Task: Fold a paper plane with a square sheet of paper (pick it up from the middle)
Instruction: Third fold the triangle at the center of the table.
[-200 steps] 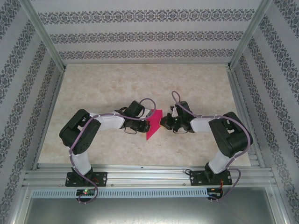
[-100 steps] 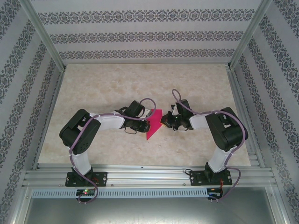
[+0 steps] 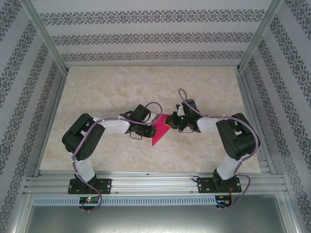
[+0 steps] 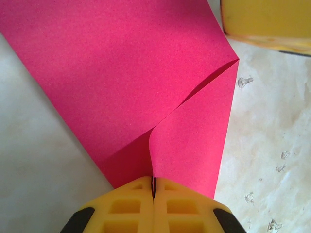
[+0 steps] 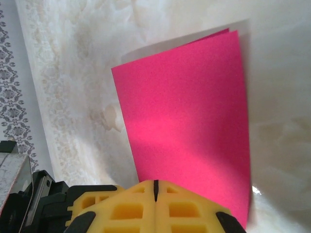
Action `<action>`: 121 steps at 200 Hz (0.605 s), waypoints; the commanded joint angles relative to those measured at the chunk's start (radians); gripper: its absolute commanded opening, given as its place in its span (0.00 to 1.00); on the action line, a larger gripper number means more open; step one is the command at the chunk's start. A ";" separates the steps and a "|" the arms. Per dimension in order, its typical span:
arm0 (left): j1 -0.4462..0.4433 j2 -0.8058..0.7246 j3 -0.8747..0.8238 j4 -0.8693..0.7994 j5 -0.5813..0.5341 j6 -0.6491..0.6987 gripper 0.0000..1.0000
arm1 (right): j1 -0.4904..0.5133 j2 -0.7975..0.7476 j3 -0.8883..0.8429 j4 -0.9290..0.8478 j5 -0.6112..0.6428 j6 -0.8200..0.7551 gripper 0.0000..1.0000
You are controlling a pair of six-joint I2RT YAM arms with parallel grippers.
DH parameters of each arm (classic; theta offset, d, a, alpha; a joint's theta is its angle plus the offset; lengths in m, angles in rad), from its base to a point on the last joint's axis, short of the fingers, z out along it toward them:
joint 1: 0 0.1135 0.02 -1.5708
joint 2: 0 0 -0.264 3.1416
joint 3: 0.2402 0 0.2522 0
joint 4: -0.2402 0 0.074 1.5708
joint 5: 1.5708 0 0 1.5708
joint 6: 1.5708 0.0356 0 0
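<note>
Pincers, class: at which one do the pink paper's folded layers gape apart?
The left pincer: at its shut tips the pink paper splits into two gaping layers. By the right pincer it lies flat, layers together.

The table [image 3: 121, 87] had a pale beige top with a marble-like pattern. Near its middle lay the magenta-pink sheet of paper [image 3: 158, 131], folded over itself, with one flap raised a little from the surface. A few small shiny specks [image 4: 244, 81] sat on the top just beside the paper.
</note>
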 commanded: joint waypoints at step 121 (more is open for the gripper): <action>0.006 0.002 0.059 -0.125 -0.044 0.051 0.01 | 0.011 0.132 0.057 -0.119 0.050 -0.087 0.01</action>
